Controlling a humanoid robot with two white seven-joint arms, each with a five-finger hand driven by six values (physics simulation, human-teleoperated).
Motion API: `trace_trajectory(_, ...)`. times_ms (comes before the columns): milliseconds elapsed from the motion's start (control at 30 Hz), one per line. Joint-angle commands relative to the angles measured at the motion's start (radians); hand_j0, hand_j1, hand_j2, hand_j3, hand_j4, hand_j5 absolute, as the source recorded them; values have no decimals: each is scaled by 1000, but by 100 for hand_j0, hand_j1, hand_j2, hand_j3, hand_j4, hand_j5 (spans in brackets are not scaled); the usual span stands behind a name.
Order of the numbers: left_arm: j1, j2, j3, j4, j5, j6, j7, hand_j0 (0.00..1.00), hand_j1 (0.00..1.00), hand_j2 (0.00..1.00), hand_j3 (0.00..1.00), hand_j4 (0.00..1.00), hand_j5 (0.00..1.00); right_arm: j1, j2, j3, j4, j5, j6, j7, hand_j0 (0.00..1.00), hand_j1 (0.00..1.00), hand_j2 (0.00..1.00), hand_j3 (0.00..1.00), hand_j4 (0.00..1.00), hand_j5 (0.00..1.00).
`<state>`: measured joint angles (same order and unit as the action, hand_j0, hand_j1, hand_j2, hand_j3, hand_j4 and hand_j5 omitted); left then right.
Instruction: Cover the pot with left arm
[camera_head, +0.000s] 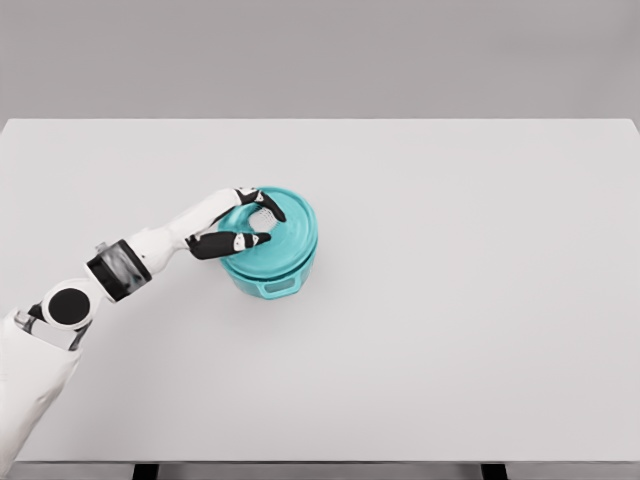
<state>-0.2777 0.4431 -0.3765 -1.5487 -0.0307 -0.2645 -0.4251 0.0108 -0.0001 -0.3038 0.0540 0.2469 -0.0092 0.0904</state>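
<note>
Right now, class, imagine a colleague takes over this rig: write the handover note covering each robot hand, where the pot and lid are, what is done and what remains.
Left robot hand: over the teal lid, fingers curled round what seems to be its knob; from this view I cannot confirm how firm the grip is.
Right robot hand: not in view.
Pot: left of the middle of the white table, upright, one side handle facing the camera.
Done: the lid appears to sit on the pot, roughly centred.
Left: check that the lid is seated level, open the fingers, lift the left arm away.
</note>
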Motion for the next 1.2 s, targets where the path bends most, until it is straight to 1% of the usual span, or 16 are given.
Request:
trace_trajectory(0,0,-1,-2,5,5,1,0,50,50,50,50,50,50,0,0,0,0,0,0,0,100,100,100,100,100,100)
trace_trajectory(567,3,-1,-2,7,5,2,0,53,53,53,53,53,53,0,0,0,0,0,0,0,100,100,100,100,100,100)
trace_trajectory(767,2,-1,-2,7,-9,1,0,61,61,61,61,61,61,0,0,0,0,0,0,0,100,100,100,100,100,100)
trace_trajectory(867,2,-1,-2,7,-11,1,0,63,63,63,63,63,63,0,0,0,1,0,0,0,100,100,100,100,100,100)
trace_trajectory(933,2,-1,-2,7,-15,1,0,66,66,66,66,66,66,2,0,0,0,0,0,0,100,100,100,100,100,100)
trace_trajectory(1167,2,-1,-2,7,-24,1,0,67,67,67,67,67,67,2,0,0,0,0,0,0,100,100,100,100,100,100)
